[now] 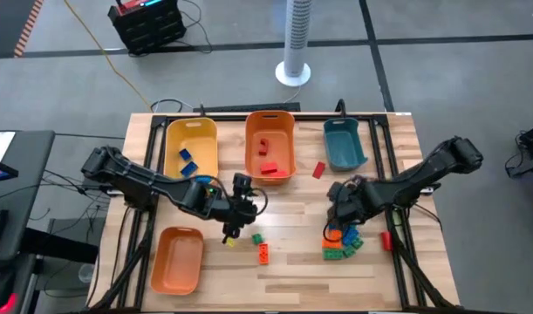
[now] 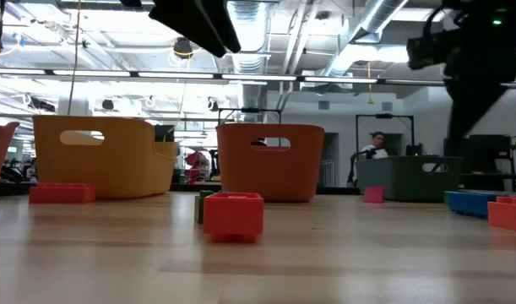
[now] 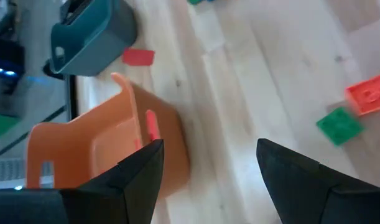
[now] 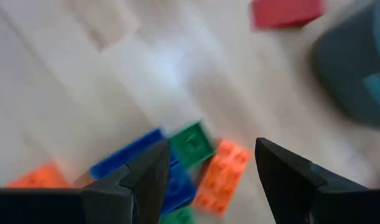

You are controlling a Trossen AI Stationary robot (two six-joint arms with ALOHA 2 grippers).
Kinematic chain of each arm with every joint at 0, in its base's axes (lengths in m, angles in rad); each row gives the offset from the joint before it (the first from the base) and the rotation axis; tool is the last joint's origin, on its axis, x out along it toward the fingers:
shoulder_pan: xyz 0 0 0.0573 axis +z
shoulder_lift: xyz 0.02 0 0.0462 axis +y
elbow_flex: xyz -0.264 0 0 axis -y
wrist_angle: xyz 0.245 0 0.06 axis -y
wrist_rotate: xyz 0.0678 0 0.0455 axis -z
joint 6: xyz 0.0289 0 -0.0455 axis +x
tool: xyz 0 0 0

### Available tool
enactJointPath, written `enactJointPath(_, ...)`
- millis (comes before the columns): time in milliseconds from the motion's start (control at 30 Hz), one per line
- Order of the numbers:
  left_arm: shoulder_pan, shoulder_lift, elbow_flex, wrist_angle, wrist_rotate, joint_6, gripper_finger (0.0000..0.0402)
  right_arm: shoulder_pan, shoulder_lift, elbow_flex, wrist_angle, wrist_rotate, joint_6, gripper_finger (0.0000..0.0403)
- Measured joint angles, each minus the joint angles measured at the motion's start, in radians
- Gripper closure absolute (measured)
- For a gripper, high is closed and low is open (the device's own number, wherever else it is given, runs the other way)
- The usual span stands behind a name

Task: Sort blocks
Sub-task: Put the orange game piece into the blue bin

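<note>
Several blocks lie in a pile (image 1: 341,245) of blue, green and orange at the front right of the table. My right gripper (image 1: 339,220) hovers just over this pile, open and holding nothing; in its wrist view the gripper (image 4: 208,152) frames a blue block (image 4: 130,155), a green block (image 4: 191,143) and an orange block (image 4: 222,175). My left gripper (image 1: 235,225) is open and empty near the table's middle. Just to its right lie a green block (image 1: 257,237) and an orange block (image 1: 263,253). A single red block (image 1: 318,169) lies between the orange bin and the teal bin.
Along the back stand a yellow bin (image 1: 201,133) holding blue blocks, an orange bin (image 1: 269,122) holding red blocks, and a teal bin (image 1: 343,131). A second orange bin (image 1: 177,259) sits at the front left. Another red block (image 1: 386,240) lies by the right edge.
</note>
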Motion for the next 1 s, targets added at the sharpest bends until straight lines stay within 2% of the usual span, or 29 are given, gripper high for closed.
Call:
enactJointPath(167,0.045,-0.096,-0.102,0.066,0.001,0.024,0.0151,-0.042,-0.11,-0.003,-0.02,0.009,-0.069,0.0154)
enactJointPath(367,0.09,-0.271,-0.255,0.178,0.0,0.03,0.0159,-0.073,-0.268,-0.091,-0.044,0.036,-0.094,0.0154)
enactJointPath(533,0.205,-0.397,-0.442,0.491,-0.009,0.163,0.0161,-0.188,-0.385,-0.127,0.001,0.14,-0.211,0.0154)
enactJointPath(600,0.271,-0.417,-0.504,0.631,-0.004,0.238,0.0162,-0.248,-0.422,-0.126,0.102,0.166,-0.336,0.0154)
enactJointPath(667,0.351,-0.417,-0.541,0.755,0.05,0.314,0.0162,-0.318,-0.45,-0.126,0.229,0.159,-0.5,0.0154)
enactJointPath(767,0.482,-0.393,-0.538,0.861,0.201,0.398,0.0162,-0.45,-0.471,-0.119,0.422,0.084,-0.735,0.0154)
enactJointPath(833,0.55,-0.372,-0.518,0.911,0.294,0.41,0.0162,-0.554,-0.467,-0.106,0.491,0.02,-0.785,0.0154)
enactJointPath(900,0.605,-0.339,-0.488,0.967,0.357,0.342,0.0162,-0.667,-0.452,-0.098,0.512,-0.059,-0.779,0.0154)
enactJointPath(1000,0.667,-0.304,-0.423,0.945,0.368,0.136,0.0162,-0.828,-0.421,-0.082,0.466,-0.219,-0.694,0.0154)
